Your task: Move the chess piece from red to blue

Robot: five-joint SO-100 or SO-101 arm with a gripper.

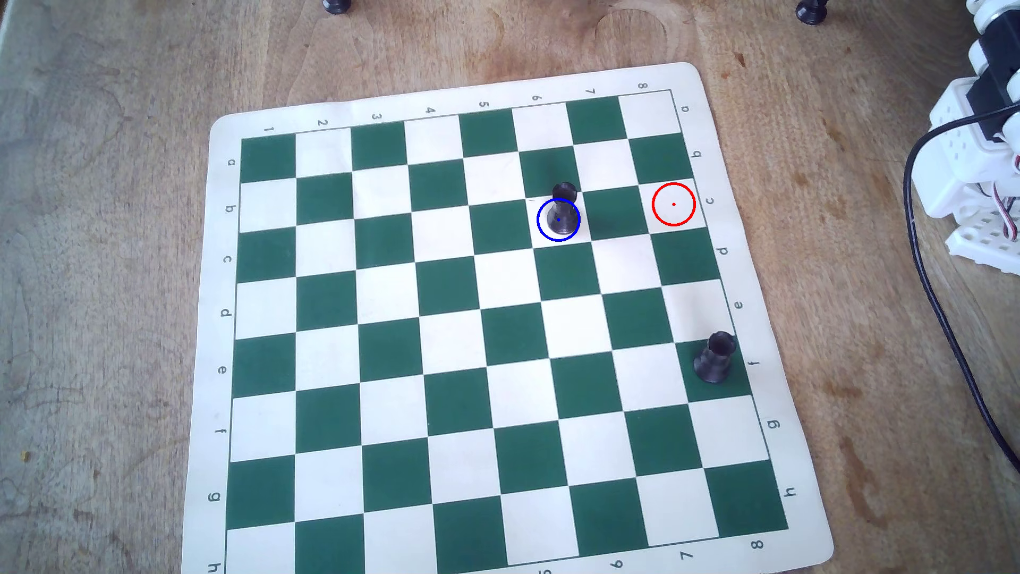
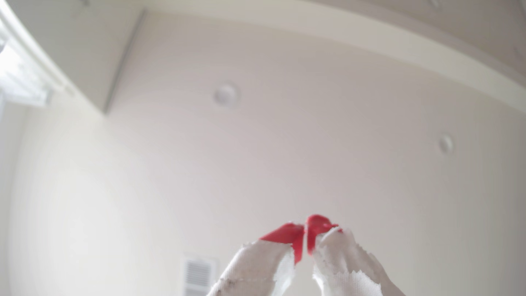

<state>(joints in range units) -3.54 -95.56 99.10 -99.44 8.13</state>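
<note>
Black chess piece (image 1: 559, 212) stands upright inside blue (image 1: 540, 227); end effector (image 2: 305, 227) closed, empty.

In the overhead view the chessboard mat (image 1: 497, 331) fills the middle of the frame on the table (image 1: 110, 276). The chess piece (image 1: 560, 212) stands upper right of centre, its base inside the blue circle (image 1: 538, 221). The red circle (image 1: 674, 184) lies to its right, near the mat's right edge. A stouter piece (image 1: 715, 357) stands lower right. The arm's base (image 1: 977, 165) sits at the right edge, off the mat.
</note>
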